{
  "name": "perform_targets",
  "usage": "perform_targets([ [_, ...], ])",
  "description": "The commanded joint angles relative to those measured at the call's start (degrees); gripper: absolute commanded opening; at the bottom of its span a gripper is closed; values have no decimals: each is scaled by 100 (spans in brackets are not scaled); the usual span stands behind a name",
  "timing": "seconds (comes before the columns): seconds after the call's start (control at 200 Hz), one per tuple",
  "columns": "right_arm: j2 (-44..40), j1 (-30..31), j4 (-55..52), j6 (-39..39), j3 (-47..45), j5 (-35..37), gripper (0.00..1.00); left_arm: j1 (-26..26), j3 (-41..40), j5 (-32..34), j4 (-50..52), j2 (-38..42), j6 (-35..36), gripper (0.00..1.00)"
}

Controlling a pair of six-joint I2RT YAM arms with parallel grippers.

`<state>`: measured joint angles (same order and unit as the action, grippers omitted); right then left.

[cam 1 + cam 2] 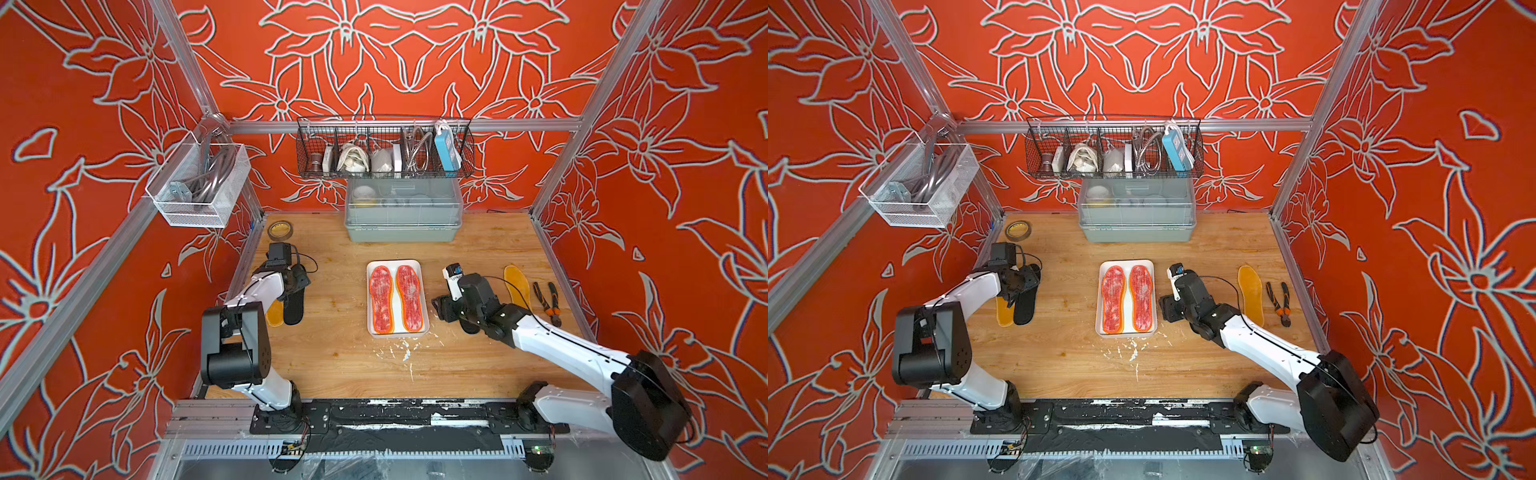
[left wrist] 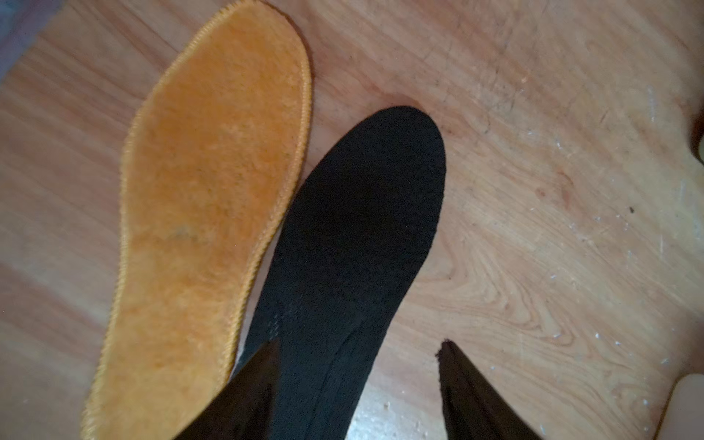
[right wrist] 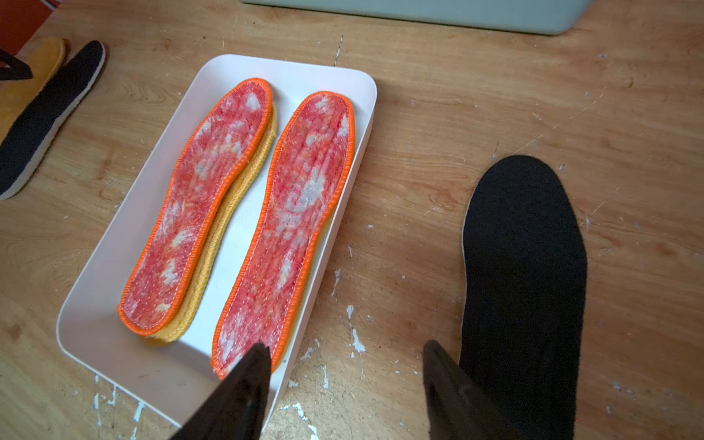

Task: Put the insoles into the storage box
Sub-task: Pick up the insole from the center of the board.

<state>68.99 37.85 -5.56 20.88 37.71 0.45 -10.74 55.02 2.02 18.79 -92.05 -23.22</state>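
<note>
Wrist views, left hand [image 2: 360, 343] spread over black insole [image 2: 362, 228], right hand [image 3: 345, 344] spread, empty, beside storage box [image 3: 114, 343]

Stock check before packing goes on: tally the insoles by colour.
Red-and-white insoles: 2, in the storage box.
Amber-yellow insoles: 4, two on the table, two showing under the red ones.
Black insoles: 2, on the table.
Total: 8.
</note>
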Motion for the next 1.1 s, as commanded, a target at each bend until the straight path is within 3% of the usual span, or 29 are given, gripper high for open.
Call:
perform_targets([
  [0.0,-162,-14,42,-67,-86,109,66,-19,23,-311,207,-257,37,67],
  [0.16,-285,-17,29,-67,-130,167,66,-31,126,-287,371,-392,-93,69],
  [0.435,-618,-14,64,-68,-258,275,66,-26,195,-935,424,-829,-300,70],
  [0.646,-869,-14,125,-63,-377,368,66,78,-148,-1226,249,-608,-370,70],
  [1.096,-829,-14,186,-53,-404,376,66,1241,-1108,-1644,-533,194,-1298,70],
])
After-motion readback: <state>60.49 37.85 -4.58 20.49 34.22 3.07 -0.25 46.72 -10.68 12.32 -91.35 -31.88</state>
